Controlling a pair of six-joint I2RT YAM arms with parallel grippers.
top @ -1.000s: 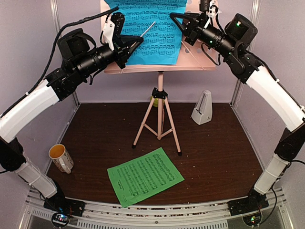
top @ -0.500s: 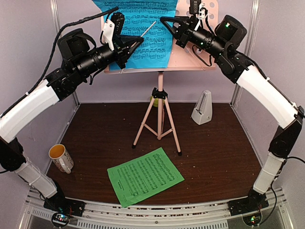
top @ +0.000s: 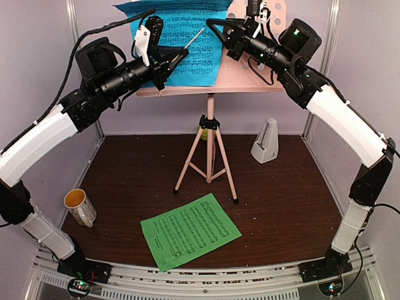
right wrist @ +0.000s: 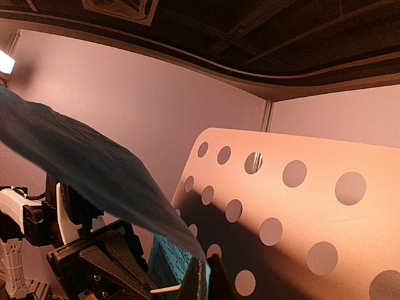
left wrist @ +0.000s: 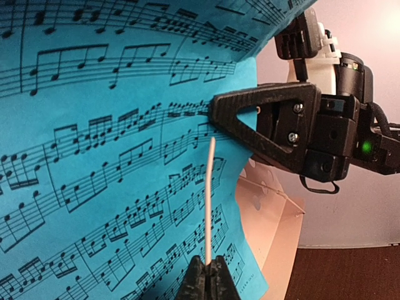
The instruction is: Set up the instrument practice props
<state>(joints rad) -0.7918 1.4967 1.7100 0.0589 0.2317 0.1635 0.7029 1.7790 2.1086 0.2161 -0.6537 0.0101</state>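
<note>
The right gripper (right wrist: 201, 281) pinches the edge of a blue paper music sheet (right wrist: 94, 165) that sweeps up-left in shadow, before a pink perforated metal stand panel (right wrist: 300, 206). The black left gripper (right wrist: 140, 282) sits lower left, a thin white rod (right wrist: 166, 289) at its tip.

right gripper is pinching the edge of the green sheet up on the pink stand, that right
Not quite. The sheet that the right gripper pinches by its edge up on the pink stand is the blue sheet, not the green one. The green sheet lies flat on the table. The left wrist view shows the pinch, and the top view shows both sheets.
</note>
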